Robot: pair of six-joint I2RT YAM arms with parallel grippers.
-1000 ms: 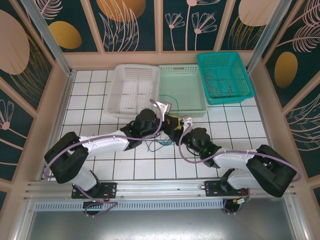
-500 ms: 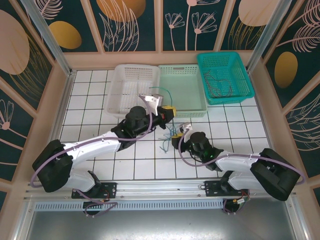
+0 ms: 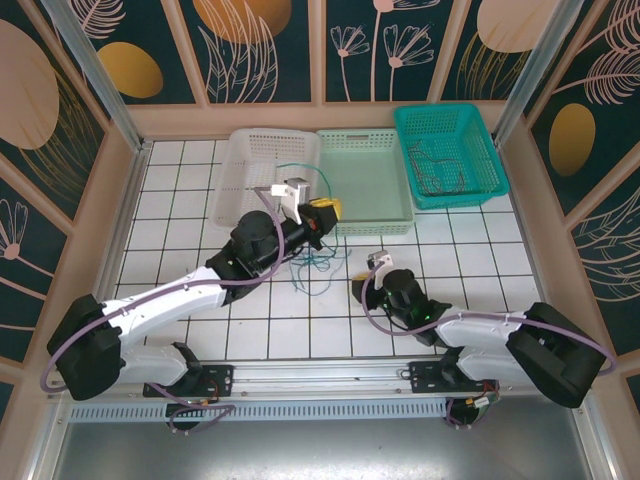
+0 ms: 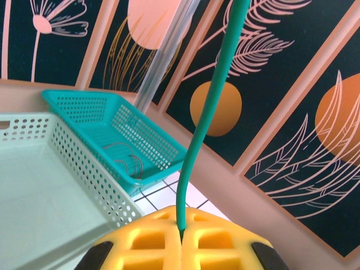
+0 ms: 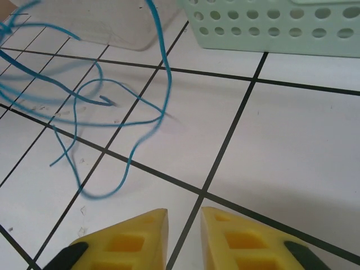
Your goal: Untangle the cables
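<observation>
Top view, tiled table [image 3: 200, 330] read as a dial. Left gripper [image 3: 322, 212] just toward 12 o'clock from the middle, by the near rims of the white basket [image 3: 262, 180] and the pale green tray [image 3: 370, 180]. Jaws pressed together, clamped on a green cable [image 4: 216, 95]. In the left wrist view, that cable running straight up and out from between the yellow fingertips [image 4: 152, 239], then off the top edge.

From the grip, seen from above, one thin loop arching toward 11 o'clock over the white basket. More strands trailing toward 6 o'clock into a loose tangle [image 3: 312, 262] on the tiles, close to the middle.

Right gripper [image 3: 375, 260] at about 4 o'clock from the middle, low over the tiles, aimed toward 11 o'clock. Jaws a little apart, with nothing between them. In the right wrist view, blue strands [image 5: 101, 101] curled on the white tiles at 10 to 11 o'clock from the fingertips, apart from them, with the tray wall beyond at 12 to 1 o'clock.

Teal basket [image 3: 480, 125] at 1 o'clock in the far corner, touching the tray's side. Inside it, a small heap of dark wires [image 3: 440, 168].
</observation>
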